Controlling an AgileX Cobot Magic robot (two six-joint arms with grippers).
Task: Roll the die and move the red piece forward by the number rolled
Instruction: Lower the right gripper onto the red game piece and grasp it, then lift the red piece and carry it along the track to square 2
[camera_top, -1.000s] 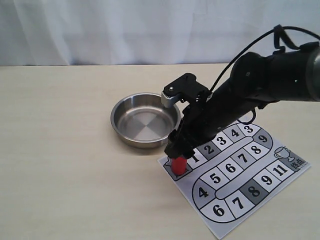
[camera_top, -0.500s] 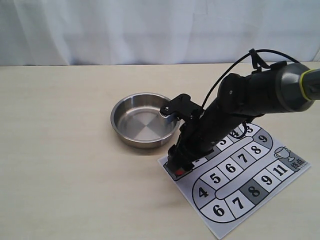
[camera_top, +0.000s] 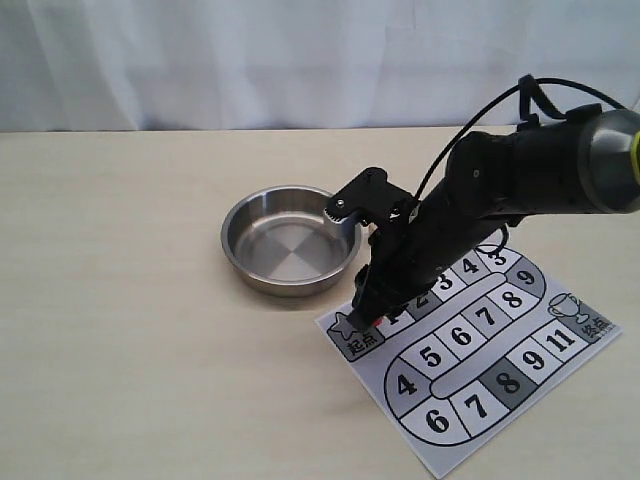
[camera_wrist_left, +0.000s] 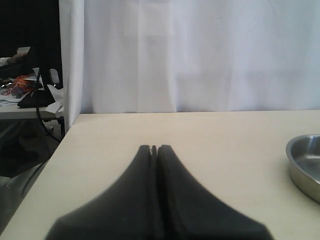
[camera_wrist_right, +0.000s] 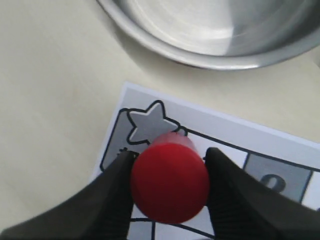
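Metal bowl (camera_top: 290, 255) crowds the board (camera_top: 500, 345) at its start corner; bare table (camera_top: 120, 300) lies leftward

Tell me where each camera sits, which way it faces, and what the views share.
Exterior view: off the arms, looking down across the table at the metal bowl, the game board and the right gripper over it.
Left wrist view: on the left arm, low, facing along the table toward a white curtain; the shut left gripper shows.
Right wrist view: on the right arm, looking down at the red piece clamped between its fingers.
Shared: all three show the metal bowl.
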